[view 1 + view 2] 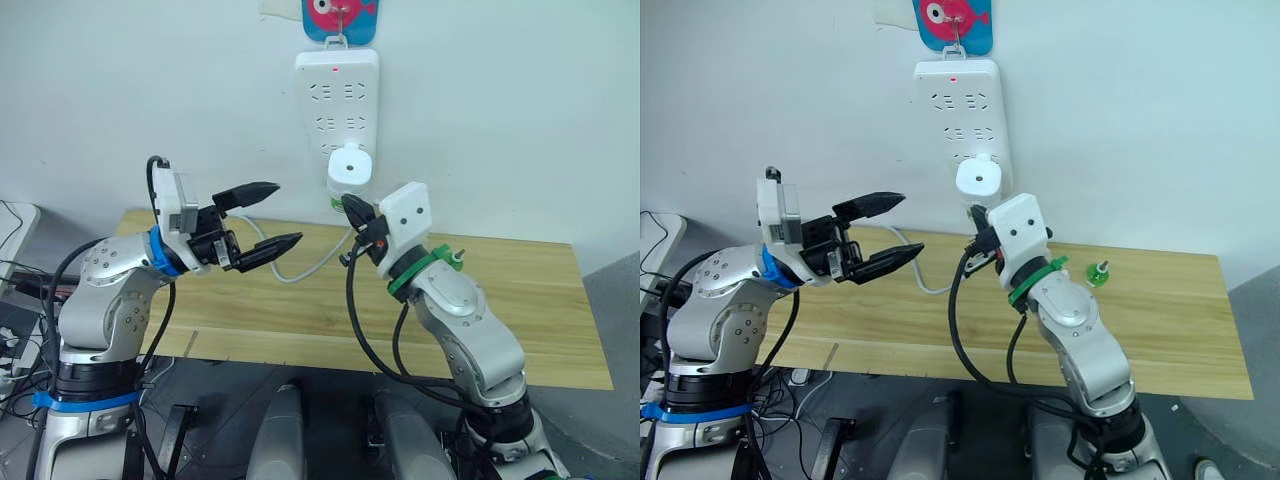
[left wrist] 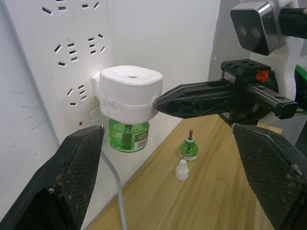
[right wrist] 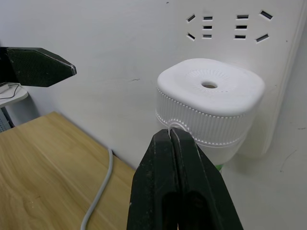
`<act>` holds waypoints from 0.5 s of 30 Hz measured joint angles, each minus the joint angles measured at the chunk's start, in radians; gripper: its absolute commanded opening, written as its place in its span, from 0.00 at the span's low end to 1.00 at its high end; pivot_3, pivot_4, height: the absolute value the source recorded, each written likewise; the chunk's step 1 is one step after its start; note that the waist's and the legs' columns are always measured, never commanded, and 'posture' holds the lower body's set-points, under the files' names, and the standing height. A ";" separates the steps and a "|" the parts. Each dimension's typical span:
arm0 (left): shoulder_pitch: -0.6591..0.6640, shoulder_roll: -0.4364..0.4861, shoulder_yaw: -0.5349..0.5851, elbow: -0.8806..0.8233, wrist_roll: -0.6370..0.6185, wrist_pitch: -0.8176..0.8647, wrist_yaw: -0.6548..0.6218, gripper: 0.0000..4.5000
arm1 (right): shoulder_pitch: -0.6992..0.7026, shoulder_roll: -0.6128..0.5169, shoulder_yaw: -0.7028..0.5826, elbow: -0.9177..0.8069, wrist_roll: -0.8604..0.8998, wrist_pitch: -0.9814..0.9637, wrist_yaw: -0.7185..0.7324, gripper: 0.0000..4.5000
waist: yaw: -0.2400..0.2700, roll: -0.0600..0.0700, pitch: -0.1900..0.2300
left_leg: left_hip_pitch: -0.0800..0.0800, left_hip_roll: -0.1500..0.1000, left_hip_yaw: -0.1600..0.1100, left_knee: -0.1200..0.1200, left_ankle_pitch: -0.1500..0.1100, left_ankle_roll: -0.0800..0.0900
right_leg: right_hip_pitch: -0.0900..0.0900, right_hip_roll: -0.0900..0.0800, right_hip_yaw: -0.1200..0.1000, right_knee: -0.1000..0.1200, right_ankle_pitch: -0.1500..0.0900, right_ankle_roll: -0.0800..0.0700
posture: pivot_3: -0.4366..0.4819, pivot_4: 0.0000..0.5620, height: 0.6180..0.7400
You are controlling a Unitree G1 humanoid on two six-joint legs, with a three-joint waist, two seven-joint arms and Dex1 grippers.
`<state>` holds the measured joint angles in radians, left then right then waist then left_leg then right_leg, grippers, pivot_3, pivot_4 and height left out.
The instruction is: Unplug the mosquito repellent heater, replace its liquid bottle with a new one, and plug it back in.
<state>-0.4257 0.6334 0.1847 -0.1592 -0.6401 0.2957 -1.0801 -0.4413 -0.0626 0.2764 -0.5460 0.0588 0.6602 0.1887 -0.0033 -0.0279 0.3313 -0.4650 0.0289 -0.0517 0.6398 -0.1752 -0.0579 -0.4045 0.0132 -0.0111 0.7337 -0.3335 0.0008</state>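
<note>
Heater (image 2: 129, 91) plugged in (strip (image 1: 337, 95)), spare bottle (image 2: 188, 148) nr.

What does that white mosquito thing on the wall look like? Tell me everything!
The mosquito repellent heater is a small rounded white plastic box with a ribbed band and a hole in its top. It is plugged into the white power strip on the wall. A green liquid bottle hangs underneath. The right gripper, jaws shut, touches its side.

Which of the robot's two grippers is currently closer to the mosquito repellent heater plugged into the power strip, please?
Right. The right gripper, shut, has its fingertips at the mosquito repellent heater; the left gripper hangs open, off to the heater's left.
</note>
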 measured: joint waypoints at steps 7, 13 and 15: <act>0.000 0.000 0.000 0.000 0.000 0.000 0.000 1.00 | -0.003 0.004 0.000 0.004 0.000 -0.001 -0.009 0.00 | 0.000 0.000 0.000 | 0.000 0.000 0.000 0.000 0.000 0.000 | 0.000 0.000 0.000 0.000 0.000 0.000 | 0.62 0.56 1.00; 0.000 0.000 0.000 0.000 0.000 0.000 -0.001 1.00 | -0.005 0.004 -0.001 0.005 0.000 -0.001 -0.012 0.00 | 0.000 0.000 0.000 | 0.000 0.000 0.000 0.000 0.000 0.000 | 0.000 0.000 0.000 0.000 0.000 0.000 | 0.61 0.57 1.00; 0.000 0.000 0.000 0.000 0.000 0.000 -0.001 1.00 | -0.005 0.003 -0.002 0.005 0.000 -0.001 -0.012 0.00 | 0.001 0.000 0.000 | 0.000 0.000 0.000 0.000 0.000 0.000 | 0.000 0.000 0.000 0.000 0.000 0.000 | 0.61 0.57 1.00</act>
<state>-0.4257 0.6333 0.1846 -0.1592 -0.6403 0.2957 -1.0811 -0.4460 -0.0599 0.2746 -0.5405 0.0586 0.6596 0.1765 -0.0028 -0.0278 0.3314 -0.4650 0.0289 -0.0517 0.6399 -0.1752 -0.0579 -0.4045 0.0132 -0.0110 0.7336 -0.3335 0.0008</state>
